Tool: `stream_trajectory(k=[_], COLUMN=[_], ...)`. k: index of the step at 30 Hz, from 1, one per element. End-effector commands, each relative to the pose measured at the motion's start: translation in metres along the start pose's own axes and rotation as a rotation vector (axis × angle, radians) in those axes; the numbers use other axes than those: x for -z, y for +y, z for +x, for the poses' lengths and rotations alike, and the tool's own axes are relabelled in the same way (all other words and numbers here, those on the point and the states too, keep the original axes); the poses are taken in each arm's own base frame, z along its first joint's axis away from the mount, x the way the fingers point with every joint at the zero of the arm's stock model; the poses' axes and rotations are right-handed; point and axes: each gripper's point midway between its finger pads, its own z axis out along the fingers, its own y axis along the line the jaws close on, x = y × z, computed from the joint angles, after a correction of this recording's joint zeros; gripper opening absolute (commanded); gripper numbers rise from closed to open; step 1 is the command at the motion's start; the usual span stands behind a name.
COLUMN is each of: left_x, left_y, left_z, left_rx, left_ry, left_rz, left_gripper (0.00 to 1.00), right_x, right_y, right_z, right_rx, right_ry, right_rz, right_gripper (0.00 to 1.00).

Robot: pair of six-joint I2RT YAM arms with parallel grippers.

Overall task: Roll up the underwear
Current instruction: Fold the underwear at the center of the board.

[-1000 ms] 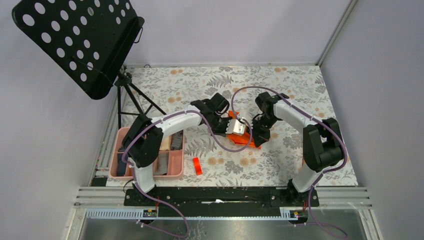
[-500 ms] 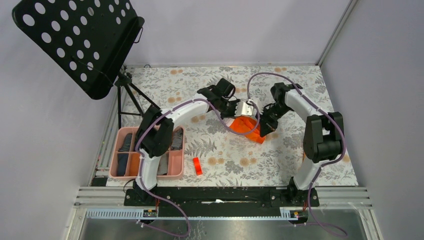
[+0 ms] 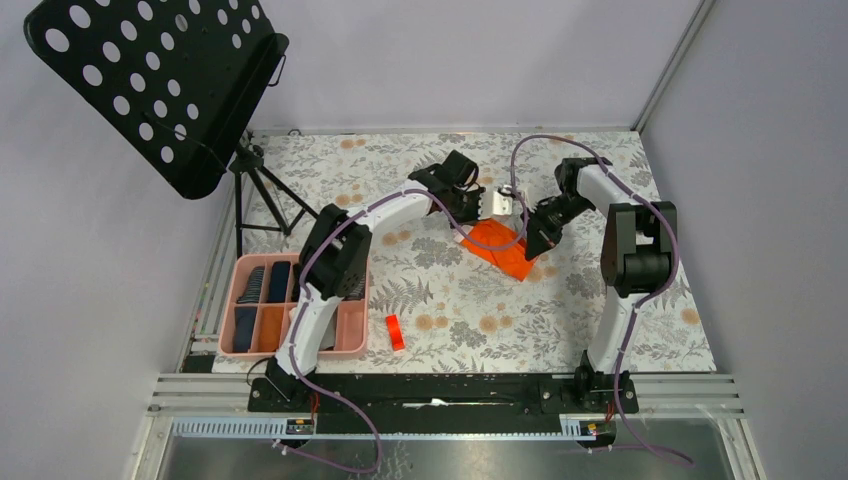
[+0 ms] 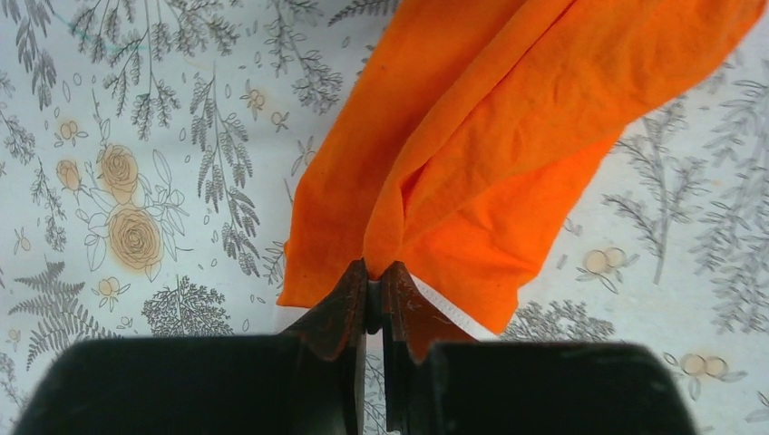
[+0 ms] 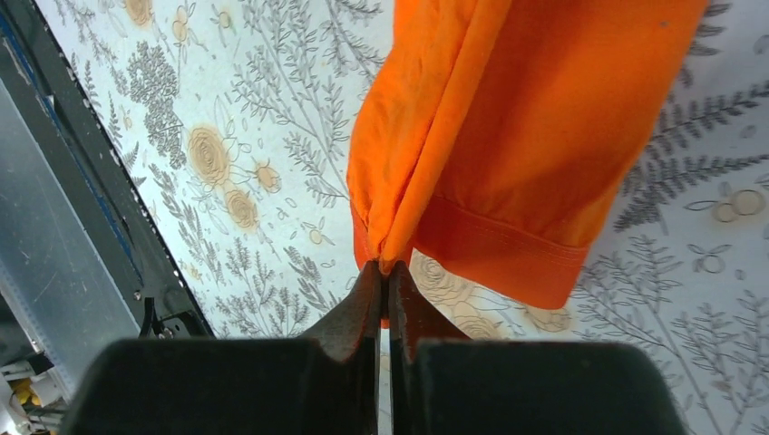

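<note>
Right, bright orange soft cloth underwear sits far-centre over the desk, which has a pale floral-print cover, and spans between the two hands. Left hand is pinched tight on one edge of the cloth. In the left wrist view its dark fingertips are nearly together with a thin fold of the orange fabric caught between them, the rest fanning away in loose folds. Right hand is likewise clamped on the opposite edge. In the right wrist view that hand has its tips all but touching around a bunched hem, and the fabric hangs away with a stitched band showing along one side. Can't tell whether the low corner of the garment touches the desk.

A small red hard block lies on the desk near-left of centre, well apart from the garment. A pink plastic divided tray sits at the near-left edge, with dark navy rolled cloth pieces in its compartments, partly hidden by the left arm. A black perforated music stand on a tripod stands at the far-left corner.
</note>
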Motion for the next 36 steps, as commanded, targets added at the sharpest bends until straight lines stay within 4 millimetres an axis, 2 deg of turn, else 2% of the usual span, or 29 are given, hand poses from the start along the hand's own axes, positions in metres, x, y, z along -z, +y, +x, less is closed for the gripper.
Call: stream_trajectory(k=[1,6,12,13,17,21,24,25,29,33,36], left_x=[0.003,-0.007,-0.023,-0.025,-0.036,-0.038,-0.034,-0.032,-0.023,-0.018,-0.016], left_y=[0.04,0.051,0.061,0.065,0.076,0.084,0.091,0.092,0.094,0.093,0.091], left_z=[-0.011,-0.007,0.0,0.0,0.004,0.004,0.002,0.0,-0.011,-0.017,-0.02], left_rx=[0.019,0.028,0.045,0.052,0.083,0.112,0.133,0.136,0.153,0.174,0.189], left_ry=[-0.017,-0.009,-0.008,-0.009,-0.008,-0.017,-0.023,-0.026,-0.052,-0.074,-0.083], left_rz=[-0.119,-0.135,-0.166,-0.179,-0.221,-0.261,-0.302,-0.307,-0.314,-0.313,-0.31], left_gripper=[0.0,0.0,0.0,0.0,0.0,0.0,0.06,0.07,0.1,0.1,0.06], right_x=[0.01,0.014,0.003,0.008,0.003,0.0,0.006,0.01,0.034,0.047,0.048], right_y=[0.0,-0.018,-0.04,-0.05,-0.07,-0.082,-0.083,-0.081,-0.075,-0.073,-0.075], right_z=[-0.012,-0.011,-0.011,-0.01,-0.015,-0.019,-0.026,-0.03,-0.047,-0.051,-0.048], right_rx=[-0.025,-0.06,-0.122,-0.148,-0.21,-0.254,-0.264,-0.263,-0.237,-0.193,-0.183], right_ry=[-0.024,-0.021,-0.01,-0.032,-0.057,-0.061,-0.082,-0.094,-0.14,-0.154,-0.143], right_rz=[-0.024,-0.017,-0.043,-0.036,-0.043,-0.034,-0.006,0.0,0.065,0.131,0.153], right_gripper=[0.0,0.0,0.0,0.0,0.0,0.0,0.09,0.15,0.32,0.39,0.4])
